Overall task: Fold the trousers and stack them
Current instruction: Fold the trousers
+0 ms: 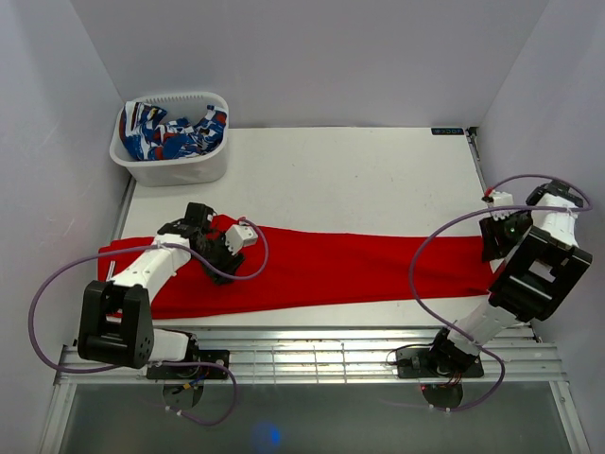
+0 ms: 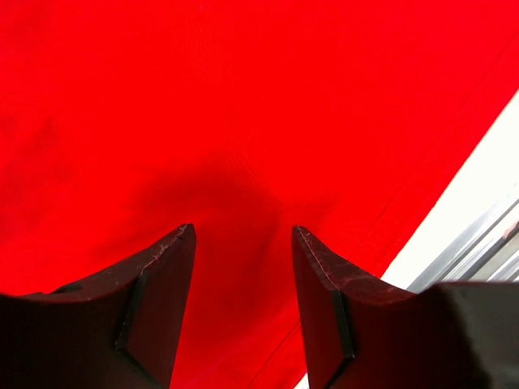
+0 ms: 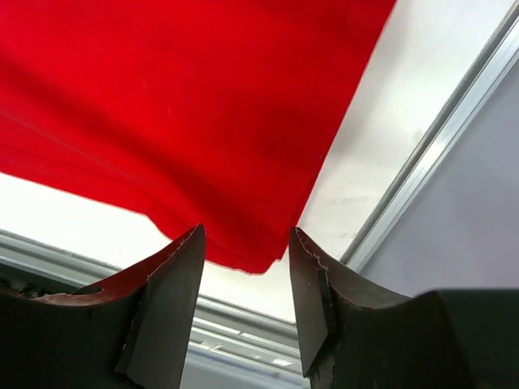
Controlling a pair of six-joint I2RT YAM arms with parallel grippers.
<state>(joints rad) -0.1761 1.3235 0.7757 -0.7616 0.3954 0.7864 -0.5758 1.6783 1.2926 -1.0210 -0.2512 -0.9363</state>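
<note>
Bright red soft-fabric trousers (image 1: 331, 265) lie flat beneath the left gripper (image 2: 243, 235), whose jaws are parted and empty, seemingly just above the cloth. The right gripper (image 3: 246, 235), also parted and empty, has their end corner below it.

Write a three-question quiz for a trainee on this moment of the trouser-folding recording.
1. True or false: the trousers lie stretched out lengthwise, left to right, across the table.
2. What lies in the white basket at the far left corner? A) a blue-white-red patterned cloth; B) a folded grey towel; C) nothing.
3. Fill in: the left gripper and the right gripper both have their jaws ____, with no fabric between the fingers.

Key: 1 true; 2 A; 3 open.
</note>
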